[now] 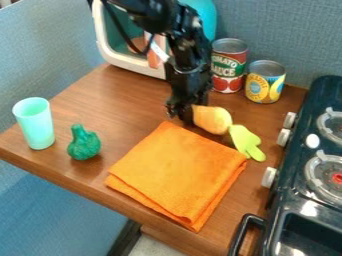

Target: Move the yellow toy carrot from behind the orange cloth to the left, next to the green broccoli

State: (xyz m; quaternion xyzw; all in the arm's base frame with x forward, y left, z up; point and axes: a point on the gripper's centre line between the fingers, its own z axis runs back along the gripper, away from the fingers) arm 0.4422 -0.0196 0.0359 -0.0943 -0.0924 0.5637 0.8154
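- Nearest the camera, toward five o'clock in the view: dark stove [284, 225] with its curved black handle [242, 230]. Read every direction with twelve at the view's top edge.
- Next, at about six o'clock from the black gripper [182, 113]: folded orange cloth [177, 172], flat on the wooden table [133, 105], with its far corner just below the gripper.
- Most telling of all: yellow-orange toy carrot [214, 120] right beside the gripper, between three and four o'clock from it.
- See the carrot lying on its side, long axis running roughly from ten to four o'clock, narrow end toward the gripper, broad end pointing away.
- Cannot tell whether released, clenched or grasping the carrot; overlapping its narrow end in this view, or nearly so, without clear proof of a grip.
- Only one arm [184, 45] to consider, coming down from twelve o'clock and ending close to the carrot's narrow end.
- Close against the carrot's broad end, toward four o'clock: its light green leafy top [246, 140], pointing its slim end toward five o'clock, near the cloth's right corner.
- Well apart from the gripper, at eight o'clock: dark green toy vegetable [83, 143]; farther out, near nine: upright pale green cup [35, 124].
- Beyond the carrot, at one o'clock from the gripper: red-and-green can [228, 70]; at two: yellow can [265, 85], both upright.
- Toward eleven: white-rimmed toy oven [123, 62], partly behind the arm.
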